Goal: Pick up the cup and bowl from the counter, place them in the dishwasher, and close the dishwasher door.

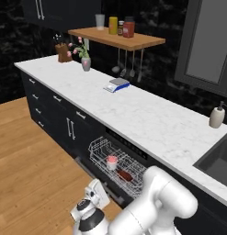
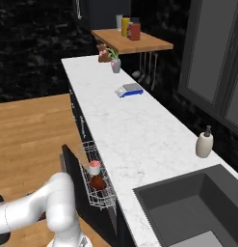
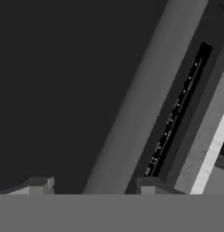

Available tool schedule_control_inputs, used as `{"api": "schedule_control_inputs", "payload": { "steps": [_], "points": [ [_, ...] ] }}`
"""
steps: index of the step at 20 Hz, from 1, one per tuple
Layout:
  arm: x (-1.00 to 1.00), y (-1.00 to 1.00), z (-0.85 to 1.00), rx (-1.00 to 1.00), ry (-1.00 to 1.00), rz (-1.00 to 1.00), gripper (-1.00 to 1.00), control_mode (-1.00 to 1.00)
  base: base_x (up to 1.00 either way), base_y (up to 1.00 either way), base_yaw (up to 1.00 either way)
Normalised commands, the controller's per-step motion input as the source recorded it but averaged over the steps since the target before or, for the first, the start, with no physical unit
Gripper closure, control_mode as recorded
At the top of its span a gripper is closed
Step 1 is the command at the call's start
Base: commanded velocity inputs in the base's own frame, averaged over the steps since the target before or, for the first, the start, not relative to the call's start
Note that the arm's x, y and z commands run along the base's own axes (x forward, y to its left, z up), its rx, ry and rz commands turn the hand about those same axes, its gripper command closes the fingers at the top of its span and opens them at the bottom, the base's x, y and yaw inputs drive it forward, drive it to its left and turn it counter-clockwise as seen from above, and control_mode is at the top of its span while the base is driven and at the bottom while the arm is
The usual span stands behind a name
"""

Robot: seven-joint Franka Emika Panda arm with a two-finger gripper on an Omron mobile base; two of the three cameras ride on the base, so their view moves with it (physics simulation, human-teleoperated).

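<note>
I see the counter (image 1: 147,117) running long and white, with faint grey veins. On it stand a knife block (image 1: 64,52) at the far end, a small vase of pink flowers (image 1: 85,63) near it, a blue-and-grey scale (image 1: 116,85) around the middle, and a beige soap bottle (image 1: 217,116) by the sink (image 1: 220,160). The dishwasher's wire rack (image 1: 116,165) carries the cup (image 1: 112,162) and the bowl (image 1: 125,175), side by side.
</note>
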Motion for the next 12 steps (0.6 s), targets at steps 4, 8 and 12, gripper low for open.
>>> {"api": "schedule_control_inputs", "payload": {
  "steps": [4,8,12],
  "points": [
    [0.66,-0.4,-0.91,-0.56,-0.33,-0.35,-1.0,-1.0,0.0,0.0,0.0],
    [0.58,-0.31,-0.98,-0.61,-0.42,-0.34,-1.0,-1.0,0.0,0.0,0.0],
    [0.69,-0.3,-0.99,-0.58,-0.33,-0.36,-1.0,-1.0,0.0,0.0,0.0]
  ]
}}
